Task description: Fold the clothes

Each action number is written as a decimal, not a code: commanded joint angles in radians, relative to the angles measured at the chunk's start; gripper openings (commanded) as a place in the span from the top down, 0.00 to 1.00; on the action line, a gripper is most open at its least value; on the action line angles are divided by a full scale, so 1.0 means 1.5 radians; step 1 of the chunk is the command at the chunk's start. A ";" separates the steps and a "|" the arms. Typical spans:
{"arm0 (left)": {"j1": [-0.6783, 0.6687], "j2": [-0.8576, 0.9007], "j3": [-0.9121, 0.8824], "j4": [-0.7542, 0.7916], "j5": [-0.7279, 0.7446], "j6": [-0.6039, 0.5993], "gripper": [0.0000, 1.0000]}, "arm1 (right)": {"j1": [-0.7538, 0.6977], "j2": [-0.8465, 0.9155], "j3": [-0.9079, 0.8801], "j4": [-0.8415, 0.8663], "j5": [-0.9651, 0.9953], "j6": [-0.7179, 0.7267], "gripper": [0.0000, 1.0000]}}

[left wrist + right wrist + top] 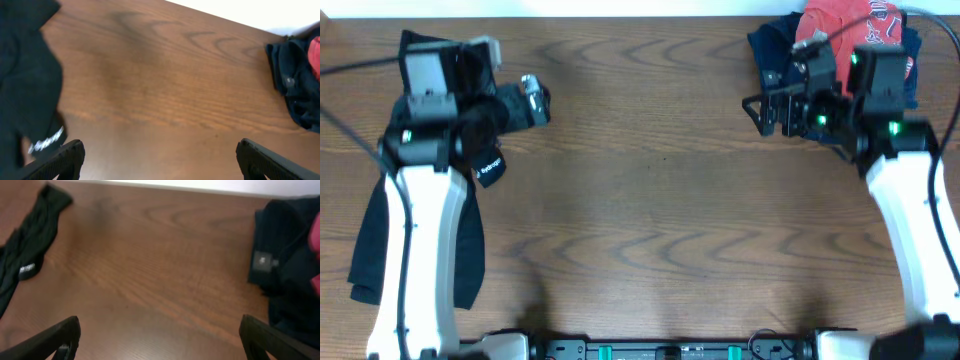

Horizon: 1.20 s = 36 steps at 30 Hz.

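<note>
Nearest the robot, a black mounting rail (pixel 650 350) is running along the front edge of the brown wood-grain surface (pixel 650 200), right of the lower end of the clothes (pixel 365 240). The clothes are lying in a long, limp black strip at the surface's left side. The white link of the left arm (pixel 420 250) is crossing over them, so black fabric is showing on both sides of it. Farther up the strip, the small tag (pixel 490 168) with white print is poking out on the right.

Just beyond the tag, the left end effector (pixel 530 100) is hovering at the upper right of the clothes. In its wrist view the fingers (pixel 70 157) are standing wide apart over bare wood and gripping nothing, with the black fabric just to their left.

Well to the right of the clothes, across open wood, the right end effector (pixel 767 110) is pointing back toward them. Its fingers (pixel 62 337) are likewise spreading wide and holding nothing.

Farthest from the clothes, in the back right corner, a navy garment (pixel 775 45) is lying bunched under a red shirt (pixel 850 25). Past the surface's far edge, a plain white band (pixel 620 8) is showing; whether it is wall or floor cannot be told.
</note>
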 commanded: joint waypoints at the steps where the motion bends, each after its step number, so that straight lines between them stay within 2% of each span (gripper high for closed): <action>1: -0.002 0.050 0.022 0.011 0.020 0.017 0.02 | 0.006 0.043 0.075 -0.029 -0.016 -0.035 0.01; 6: 0.022 0.114 0.022 0.061 0.001 0.066 0.02 | 0.006 0.052 0.075 -0.018 -0.023 -0.034 0.01; 8: 0.056 0.139 0.022 0.079 -0.008 0.057 0.02 | 0.006 0.052 0.075 -0.020 -0.023 -0.034 0.01; 12: 0.144 0.186 0.022 0.119 -0.052 -0.009 0.02 | 0.006 0.052 0.075 -0.020 -0.023 -0.034 0.01; 14: 0.186 0.209 0.022 0.145 -0.057 -0.007 0.01 | 0.006 0.052 0.075 -0.020 -0.023 -0.034 0.01; 20: 0.244 0.284 0.022 0.233 -0.105 -0.007 0.11 | 0.017 0.053 0.071 -0.027 -0.020 -0.035 0.08; 26: 0.248 0.359 0.022 0.285 -0.214 -0.038 0.18 | 0.030 0.054 0.052 -0.028 -0.004 -0.035 0.11; 32: 0.248 0.408 0.022 0.324 -0.270 -0.038 0.27 | 0.035 0.057 0.028 -0.030 0.002 -0.034 0.15; 36: 0.248 0.433 0.022 0.341 -0.285 -0.037 0.47 | 0.035 0.066 0.026 -0.030 0.001 -0.034 0.17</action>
